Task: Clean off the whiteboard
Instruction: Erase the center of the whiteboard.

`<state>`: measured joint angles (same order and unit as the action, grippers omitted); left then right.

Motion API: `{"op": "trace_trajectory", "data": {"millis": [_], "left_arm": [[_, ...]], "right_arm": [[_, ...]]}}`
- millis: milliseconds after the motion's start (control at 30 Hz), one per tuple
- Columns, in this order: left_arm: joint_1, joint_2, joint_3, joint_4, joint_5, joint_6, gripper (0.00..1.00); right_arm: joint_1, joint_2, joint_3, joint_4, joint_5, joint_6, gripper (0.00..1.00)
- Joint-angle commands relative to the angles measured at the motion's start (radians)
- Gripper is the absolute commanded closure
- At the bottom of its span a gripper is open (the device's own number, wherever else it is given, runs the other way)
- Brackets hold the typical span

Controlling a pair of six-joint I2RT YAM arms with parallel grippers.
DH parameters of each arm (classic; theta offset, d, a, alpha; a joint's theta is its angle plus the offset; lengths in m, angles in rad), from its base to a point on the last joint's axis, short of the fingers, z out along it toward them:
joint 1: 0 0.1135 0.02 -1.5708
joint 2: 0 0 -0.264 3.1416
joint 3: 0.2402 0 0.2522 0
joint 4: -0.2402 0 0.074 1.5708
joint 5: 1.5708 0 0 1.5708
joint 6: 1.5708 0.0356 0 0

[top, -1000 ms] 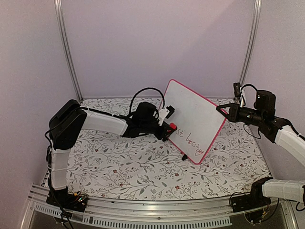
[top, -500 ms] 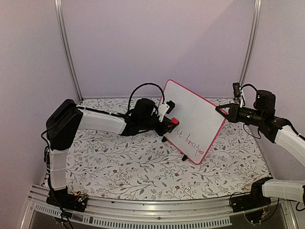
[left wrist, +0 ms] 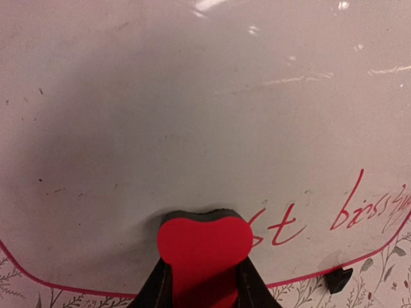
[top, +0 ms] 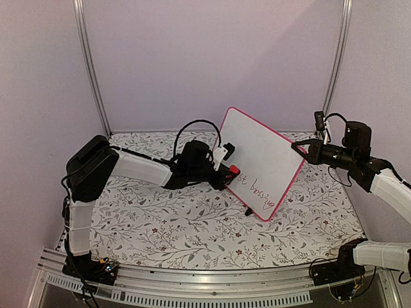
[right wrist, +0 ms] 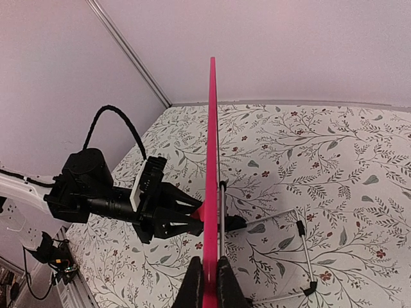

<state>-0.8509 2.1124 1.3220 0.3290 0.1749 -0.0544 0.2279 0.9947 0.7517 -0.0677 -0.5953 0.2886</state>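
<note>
The whiteboard (top: 263, 157), white with a red-pink frame, stands tilted on the floral table. Red handwriting (top: 257, 190) runs along its lower edge; it also shows in the left wrist view (left wrist: 359, 212). My left gripper (top: 230, 172) is shut on a small red eraser (left wrist: 204, 247) and presses it against the board just left of the writing. My right gripper (top: 299, 149) is shut on the board's right edge (right wrist: 209, 192), which the right wrist view shows edge-on. The upper part of the board is blank.
The board's wire stand (right wrist: 302, 237) and a black foot (left wrist: 338, 279) rest on the floral tablecloth (top: 160, 218). Pale walls and metal corner posts (top: 90, 64) enclose the table on three sides.
My left gripper with the eraser moved up the board half a second ago, then came back down to its lower part. The right gripper and board have not moved.
</note>
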Motion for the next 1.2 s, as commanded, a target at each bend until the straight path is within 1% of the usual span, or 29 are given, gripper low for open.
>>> {"op": "trace_trajectory", "data": {"millis": [0,233,500,833,1167], "left_arm": [[-0.015,0.075,-0.032,-0.026,-0.020,-0.018,1.00],[-0.014,0.100,-0.034,-0.038,-0.015,-0.025,1.00],[-0.016,0.090,-0.110,-0.010,-0.009,-0.037,1.00],[-0.020,0.056,-0.085,0.005,0.017,-0.028,1.00],[-0.059,0.007,-0.068,0.010,-0.008,0.000,1.00]], "right_arm": [[0.026,0.012,-0.034,-0.087,-0.116,-0.037,1.00],[0.026,0.006,-0.034,-0.090,-0.113,-0.036,1.00],[0.026,0.009,-0.034,-0.090,-0.116,-0.036,1.00],[0.027,0.007,-0.035,-0.089,-0.115,-0.035,1.00],[0.026,0.007,-0.035,-0.090,-0.116,-0.035,1.00]]}}
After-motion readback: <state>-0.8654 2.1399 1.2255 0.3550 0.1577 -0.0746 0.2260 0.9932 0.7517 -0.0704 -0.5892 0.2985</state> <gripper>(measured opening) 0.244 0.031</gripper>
